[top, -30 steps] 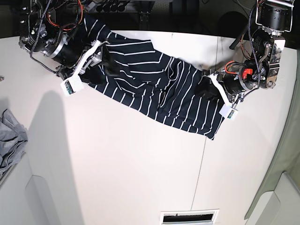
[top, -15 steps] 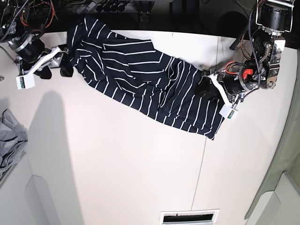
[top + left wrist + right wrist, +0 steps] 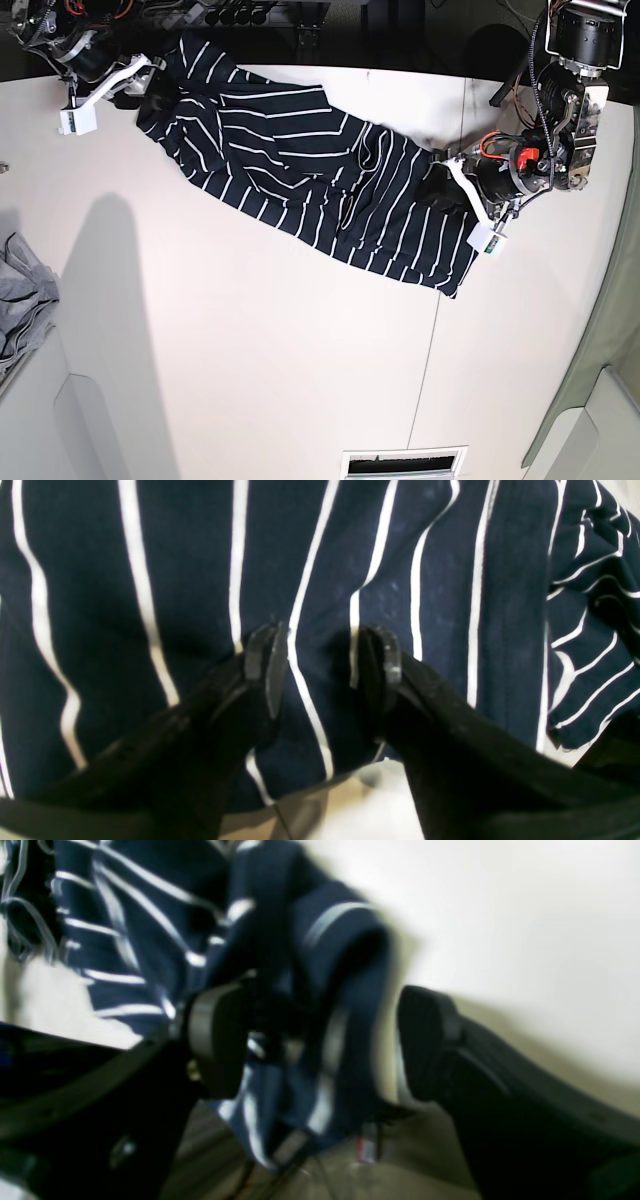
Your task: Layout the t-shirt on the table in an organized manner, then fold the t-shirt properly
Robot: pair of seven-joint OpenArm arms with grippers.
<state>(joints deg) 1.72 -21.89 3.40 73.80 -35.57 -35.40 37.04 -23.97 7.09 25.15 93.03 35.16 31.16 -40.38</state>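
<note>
At the far left corner the right gripper (image 3: 320,1040) gapes around bunched shirt (image 3: 310,180); the left gripper (image 3: 320,670) is part open over fabric. Grab one layer, then spread flat.

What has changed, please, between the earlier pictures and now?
The right claw moved away from above the t-shirt, swung out past its end, and now sits open at that end near the table's far edge. The left claw stayed on the shirt's other end; the shirt barely shifted.
</note>
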